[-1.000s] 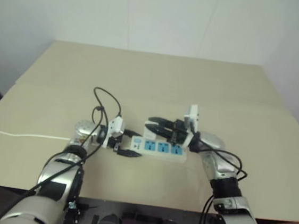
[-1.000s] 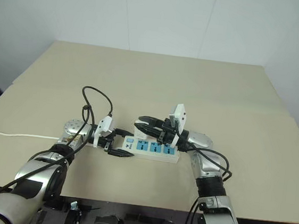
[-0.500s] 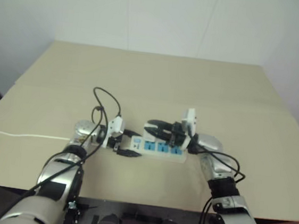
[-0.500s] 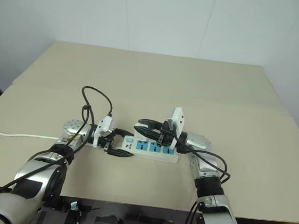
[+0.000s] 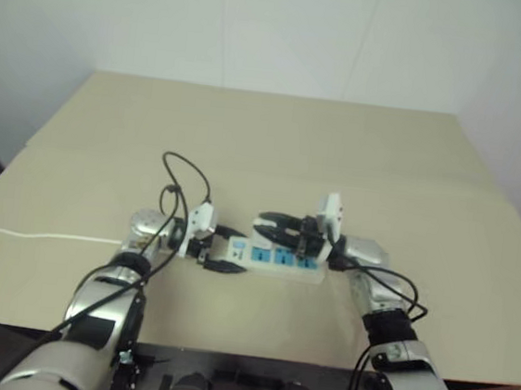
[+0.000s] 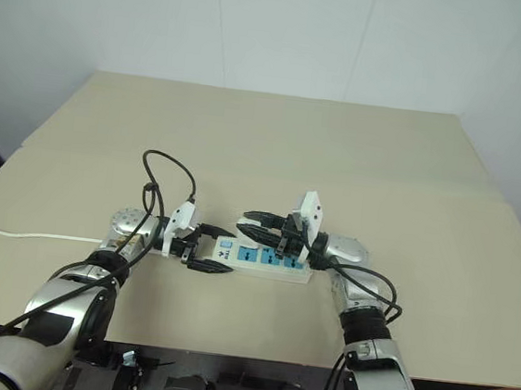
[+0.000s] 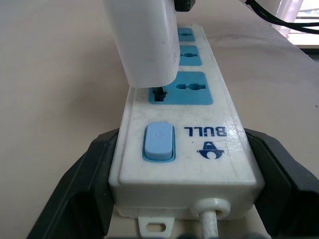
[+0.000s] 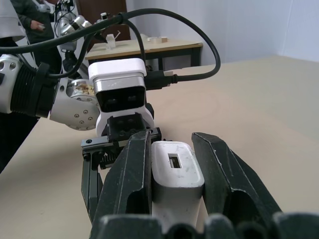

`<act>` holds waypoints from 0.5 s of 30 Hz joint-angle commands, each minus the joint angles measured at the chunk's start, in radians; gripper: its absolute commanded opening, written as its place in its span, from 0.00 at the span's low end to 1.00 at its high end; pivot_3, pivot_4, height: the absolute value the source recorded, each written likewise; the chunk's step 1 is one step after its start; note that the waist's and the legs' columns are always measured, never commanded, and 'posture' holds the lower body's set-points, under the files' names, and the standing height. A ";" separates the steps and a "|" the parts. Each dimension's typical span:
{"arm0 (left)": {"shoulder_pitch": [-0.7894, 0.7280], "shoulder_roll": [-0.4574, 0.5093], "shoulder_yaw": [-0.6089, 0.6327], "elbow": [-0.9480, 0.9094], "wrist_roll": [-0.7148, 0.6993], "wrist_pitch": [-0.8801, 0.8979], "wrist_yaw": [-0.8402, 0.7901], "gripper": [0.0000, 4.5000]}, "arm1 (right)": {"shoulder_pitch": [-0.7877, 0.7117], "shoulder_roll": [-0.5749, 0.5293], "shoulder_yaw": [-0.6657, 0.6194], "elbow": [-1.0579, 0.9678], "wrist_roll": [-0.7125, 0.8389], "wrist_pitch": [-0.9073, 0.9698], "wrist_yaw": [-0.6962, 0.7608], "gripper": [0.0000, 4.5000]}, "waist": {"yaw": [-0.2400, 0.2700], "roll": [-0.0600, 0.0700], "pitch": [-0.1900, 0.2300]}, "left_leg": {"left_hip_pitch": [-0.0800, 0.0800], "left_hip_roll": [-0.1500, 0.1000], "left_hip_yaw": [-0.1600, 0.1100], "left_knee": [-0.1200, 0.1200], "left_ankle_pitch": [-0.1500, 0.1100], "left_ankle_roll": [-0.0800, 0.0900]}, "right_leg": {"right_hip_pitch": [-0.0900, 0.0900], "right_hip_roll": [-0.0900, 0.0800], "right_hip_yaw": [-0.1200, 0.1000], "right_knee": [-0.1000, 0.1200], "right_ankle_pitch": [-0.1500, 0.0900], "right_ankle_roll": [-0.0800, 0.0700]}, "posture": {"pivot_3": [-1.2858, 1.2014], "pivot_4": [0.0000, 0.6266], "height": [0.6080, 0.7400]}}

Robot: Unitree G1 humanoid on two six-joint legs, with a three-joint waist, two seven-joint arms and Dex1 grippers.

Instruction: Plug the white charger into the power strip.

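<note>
The power strip (image 7: 199,144) lies on the table, a white bar with blue sockets and a blue switch (image 7: 159,141). My left gripper (image 7: 187,164) is shut on its switch end, one black finger (image 7: 84,179) on each long side. My right gripper (image 8: 173,149) is shut on the white charger (image 8: 177,172), which stands between its two fingers. The charger (image 7: 147,40) hangs close over the socket nearest the switch, and a dark slot shows just under its lower edge. From the head, both grippers meet at the strip (image 5: 286,258) in the middle of the table.
The strip's thin white cord (image 5: 42,235) runs left across the tan table (image 5: 275,141) to its edge. Black cables loop above my left wrist (image 5: 183,173). Beyond the table, a person (image 8: 20,20) stands by another desk (image 8: 149,47).
My right forearm has sunk a little; the charger has stayed over the same socket. The left gripper and the strip have not moved.
</note>
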State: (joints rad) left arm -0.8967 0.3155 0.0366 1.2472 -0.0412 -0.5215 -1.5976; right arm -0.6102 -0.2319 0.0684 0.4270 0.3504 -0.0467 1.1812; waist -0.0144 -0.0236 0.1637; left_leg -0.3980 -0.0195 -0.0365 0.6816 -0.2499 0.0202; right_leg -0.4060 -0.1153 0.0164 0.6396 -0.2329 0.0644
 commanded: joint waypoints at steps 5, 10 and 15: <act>-0.007 -0.006 -0.008 0.004 0.005 -0.001 0.007 0.73 | 0.005 -0.006 0.020 0.008 -0.035 -0.086 0.034 0.24 | 0.000 0.000 0.000 | 0.000 0.000 0.000 0.000 0.000 0.000 | 0.000 0.000 0.000 0.000 0.000 0.000 | 0.52 0.24 1.00; -0.006 -0.005 -0.006 0.003 0.002 -0.002 0.009 0.73 | -0.001 -0.009 0.044 0.046 -0.064 -0.127 0.051 0.24 | 0.000 0.000 0.000 | 0.000 0.000 0.000 0.000 0.000 0.000 | 0.000 0.000 0.000 0.000 0.000 0.000 | 0.52 0.24 1.00; -0.005 -0.003 -0.005 0.002 0.001 -0.002 0.007 0.73 | -0.016 -0.016 0.055 0.124 -0.082 -0.155 0.075 0.24 | -0.001 0.000 0.000 | 0.001 0.000 0.000 0.000 0.000 0.000 | 0.001 0.000 0.000 0.000 0.000 0.000 | 0.52 0.24 1.00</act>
State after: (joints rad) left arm -0.8966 0.3166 0.0365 1.2480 -0.0409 -0.5215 -1.5957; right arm -0.6331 -0.2390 0.1056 0.5105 0.2945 -0.1898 1.2336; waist -0.0149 -0.0235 0.1637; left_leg -0.3970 -0.0195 -0.0363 0.6815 -0.2499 0.0202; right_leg -0.4052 -0.1153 0.0164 0.6397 -0.2330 0.0644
